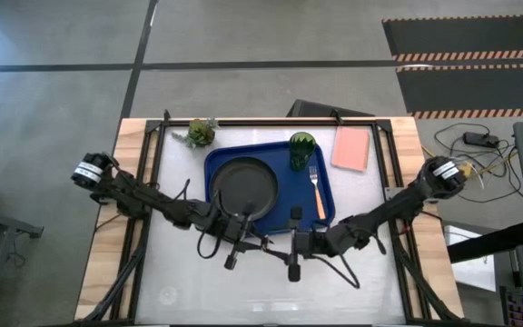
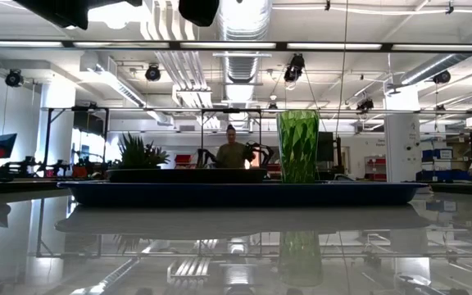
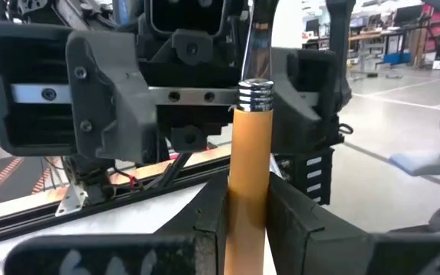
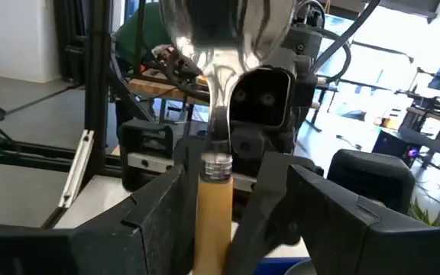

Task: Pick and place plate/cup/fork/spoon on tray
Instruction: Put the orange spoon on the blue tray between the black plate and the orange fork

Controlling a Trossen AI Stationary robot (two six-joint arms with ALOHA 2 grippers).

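**Left wrist view: spoon clamped by the left gripper, handover could slip**

Left wrist view: the left gripper (image 3: 247, 218) is clenched on the spoon (image 3: 249, 153). Both fingers press the orange handle just below the metal collar, and the spoon stands upright. The right arm's wrist sits close in front of the left gripper, facing it.

Right wrist view: the same spoon stands in front of the right gripper (image 4: 214, 229), bowl uppermost. I cannot tell if this gripper is grasping the handle or released.

Risks, as I judge them:
- If the left gripper lets go before the right has a firm hold, the spoon drops onto the table short of the tray (image 1: 214, 163).
- If both grip and one arm pulls, the slim, smooth handle can twist or slide out.
- The two wrists are very near each other, so a small misalignment could make them collide.
- The tray, beyond both grippers, is crowded. The plate (image 1: 243, 182) lies past the left gripper. The fork (image 1: 316, 191) lies past the right gripper, with the cup (image 1: 300, 145) farther on. A careless placement could knock the fork or tip the cup.

Hard to see:
- High view: the spoon is lost among the dark arms.
- Left wrist view: the bowl is cut off.
- Low view: the tray edge, plate rim, cup and plant show, not the fork or spoon.
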